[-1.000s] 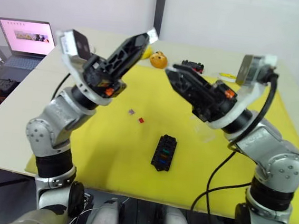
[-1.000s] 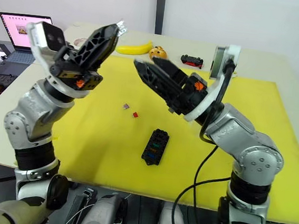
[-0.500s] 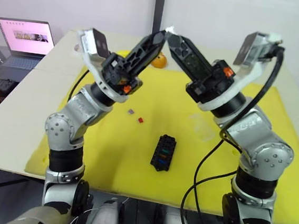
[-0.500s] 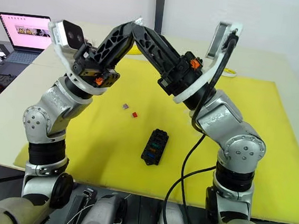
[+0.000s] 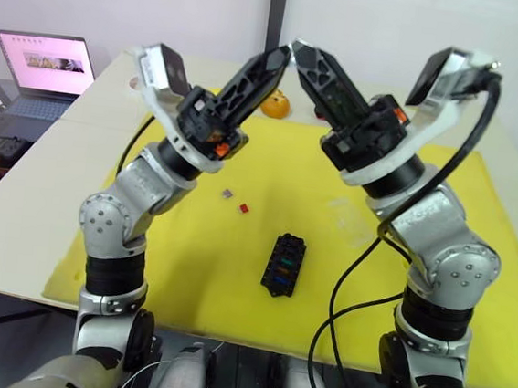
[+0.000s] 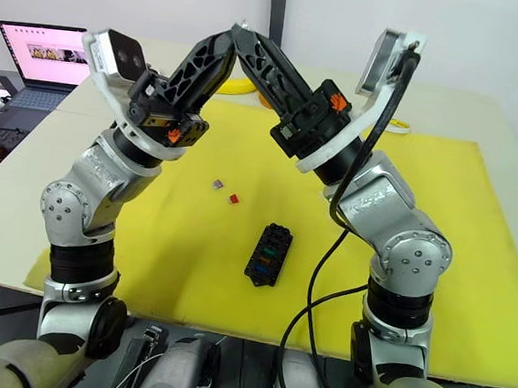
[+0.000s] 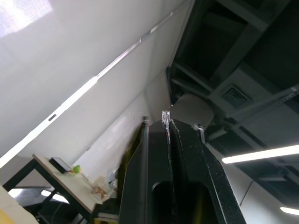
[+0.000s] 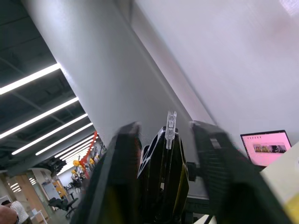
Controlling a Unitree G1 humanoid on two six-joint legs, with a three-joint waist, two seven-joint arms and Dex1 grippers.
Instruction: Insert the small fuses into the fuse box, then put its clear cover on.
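Both arms are raised over the table with their grippers tip to tip. My left gripper (image 5: 285,52) is shut on a small clear fuse (image 7: 165,115) that sticks out of its tip. My right gripper (image 5: 297,45) meets it. In the right wrist view its blurred fingers (image 8: 124,144) stand apart on either side of that fuse (image 8: 171,125). The black fuse box (image 5: 284,263) lies on the yellow mat with coloured fuses in its slots. A grey fuse (image 5: 228,193) and a red fuse (image 5: 244,208) lie loose to its left. The clear cover (image 5: 353,217) shows faintly on the mat to the right.
The yellow mat (image 5: 478,206) covers most of the pale table. An open laptop (image 5: 44,63) stands at the far left. An orange object (image 5: 275,106) and a banana (image 6: 242,87) lie at the back, with a yellow ring (image 6: 396,126) at the back right.
Both arms have risen and swung inward, bringing the gripper tips together above the mat. The right gripper's fingers have narrowed around the left gripper's tip.
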